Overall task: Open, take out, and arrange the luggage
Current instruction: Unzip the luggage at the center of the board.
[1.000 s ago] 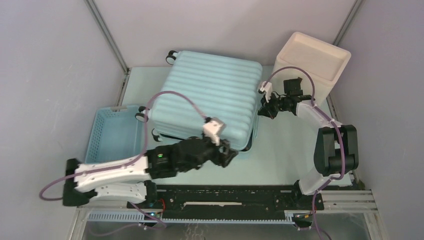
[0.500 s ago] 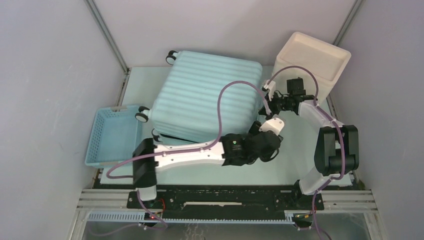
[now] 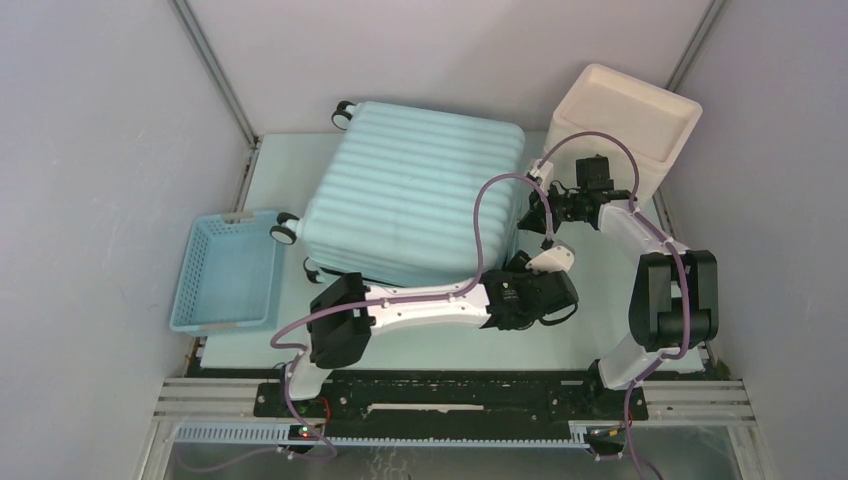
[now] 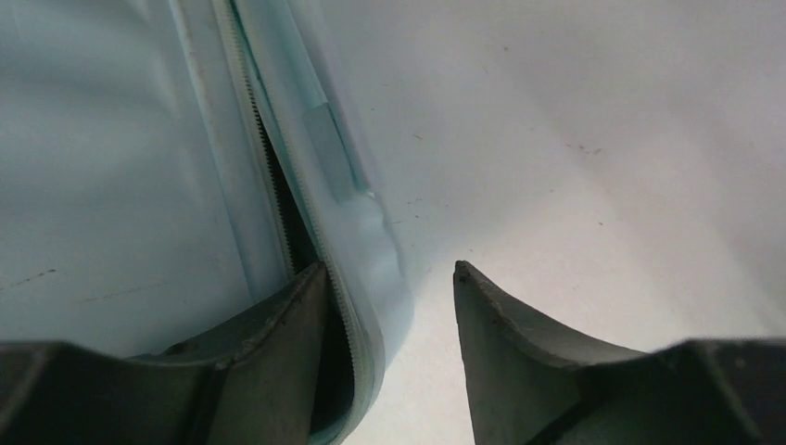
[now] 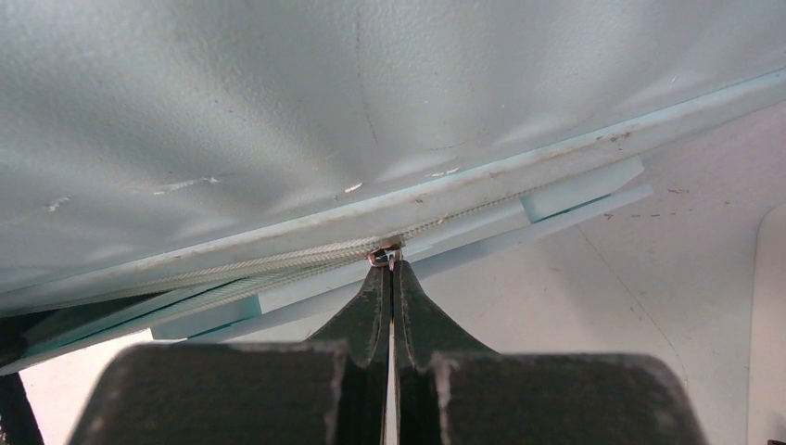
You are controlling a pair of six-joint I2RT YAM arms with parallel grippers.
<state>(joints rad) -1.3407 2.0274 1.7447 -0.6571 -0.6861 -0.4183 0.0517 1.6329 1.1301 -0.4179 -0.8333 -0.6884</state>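
Up top, the luggage (image 3: 415,195) lies flat at the back of the worktop (image 3: 580,340). The left arm (image 3: 420,300) stretches low across to its near right corner. The right arm (image 3: 640,235) bends in to its right side.

From the left wrist, the left tool (image 4: 389,278) is spread wide, one finger (image 4: 278,343) against the zip seam (image 4: 278,185).

From the right wrist, the right tool (image 5: 390,273) pinches the little metal zip pull (image 5: 386,252) tight.

Top camera looks down from 6 o'clock; both wrist cameras sit close against the luggage (image 3: 420,195) seam, its 3-to-5 o'clock side.
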